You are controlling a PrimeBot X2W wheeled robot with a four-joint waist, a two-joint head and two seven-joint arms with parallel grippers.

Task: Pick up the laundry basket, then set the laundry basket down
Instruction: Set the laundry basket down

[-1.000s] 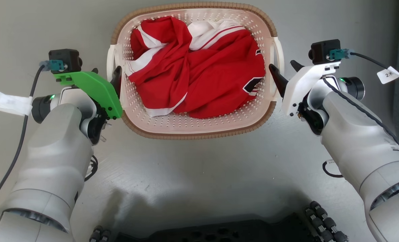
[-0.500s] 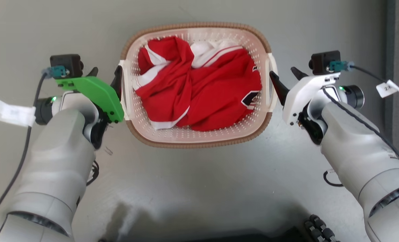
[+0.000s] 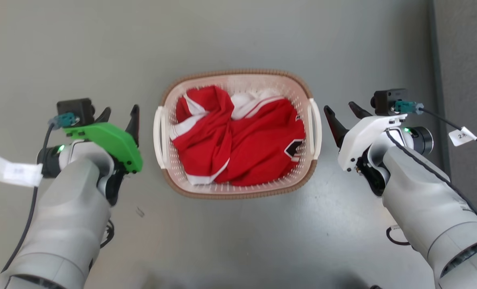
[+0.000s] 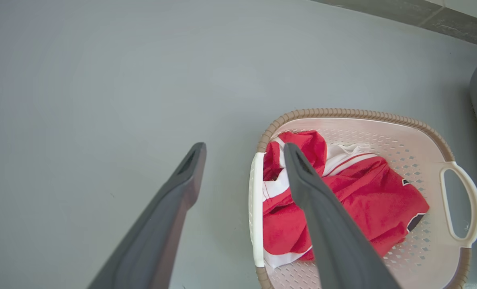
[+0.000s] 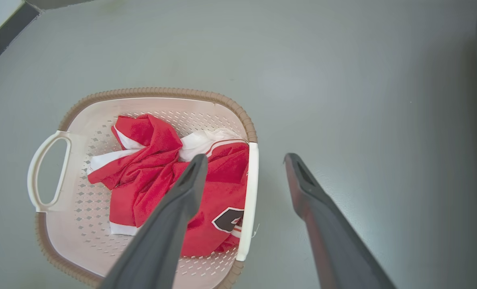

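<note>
Head view shows the laundry basket [image 3: 232,73] sitting on the grey floor [image 3: 238,241] between the two arms, a crumpled red and white shirt [image 3: 254,148] inside it. The left gripper [image 3: 120,110] hangs just beside the basket's left handle [image 3: 157,136], jaws apart and holding nothing. The right gripper [image 3: 339,107] hangs by the right handle [image 3: 317,128], jaws apart and clear of it.

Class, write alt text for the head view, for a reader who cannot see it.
A cream laundry basket with a brown rim sits on a grey floor, holding a crumpled red and white garment. The open left gripper and open right gripper flank it, one on each side, holding nothing.
</note>
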